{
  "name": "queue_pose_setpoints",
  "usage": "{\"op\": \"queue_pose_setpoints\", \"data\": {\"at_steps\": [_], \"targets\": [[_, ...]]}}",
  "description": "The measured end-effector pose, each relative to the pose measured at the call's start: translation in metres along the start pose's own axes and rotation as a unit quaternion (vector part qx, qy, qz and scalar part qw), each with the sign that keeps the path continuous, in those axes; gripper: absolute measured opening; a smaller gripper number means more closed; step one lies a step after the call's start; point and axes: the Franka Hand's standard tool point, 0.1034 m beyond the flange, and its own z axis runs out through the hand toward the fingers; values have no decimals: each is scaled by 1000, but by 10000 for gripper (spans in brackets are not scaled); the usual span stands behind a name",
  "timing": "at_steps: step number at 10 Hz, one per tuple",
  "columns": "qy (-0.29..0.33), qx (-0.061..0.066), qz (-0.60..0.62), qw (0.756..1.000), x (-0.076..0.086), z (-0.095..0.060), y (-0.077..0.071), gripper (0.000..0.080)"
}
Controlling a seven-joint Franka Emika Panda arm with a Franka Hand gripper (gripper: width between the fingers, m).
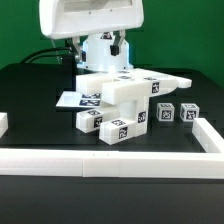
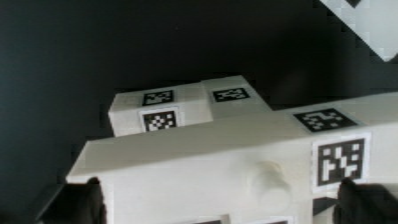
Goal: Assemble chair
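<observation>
The chair (image 1: 128,92) stands partly put together in the middle of the black table. Its flat white seat rests across blocky tagged parts, with post pieces (image 1: 118,129) below it at the front. In the wrist view the chair (image 2: 214,150) fills the lower half of the frame as a wide white block with several black-and-white tags. My gripper (image 1: 100,62) hangs just above and behind the seat. Its dark fingers (image 2: 75,205) stand far apart on either side of the white block. The gripper (image 2: 217,206) is open, and I cannot tell whether the pads touch the block.
Two small tagged white blocks (image 1: 165,113) (image 1: 187,113) lie loose on the exterior view's right. The marker board (image 1: 80,98) lies flat behind the chair on the left. A long white border rail (image 1: 110,160) runs along the front and turns up the right side (image 1: 208,135).
</observation>
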Motion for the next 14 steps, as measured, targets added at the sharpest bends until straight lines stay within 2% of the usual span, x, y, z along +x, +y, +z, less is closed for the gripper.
{"op": "queue_pose_setpoints", "data": {"at_steps": [1, 12, 13, 14], "targets": [[-10, -3, 4, 1000, -8, 26, 5, 649], [-10, -1, 4, 1000, -6, 25, 7, 653], [-12, -3, 8, 1000, -7, 28, 11, 653], [-18, -4, 5, 1000, -5, 39, 2, 653]]}}
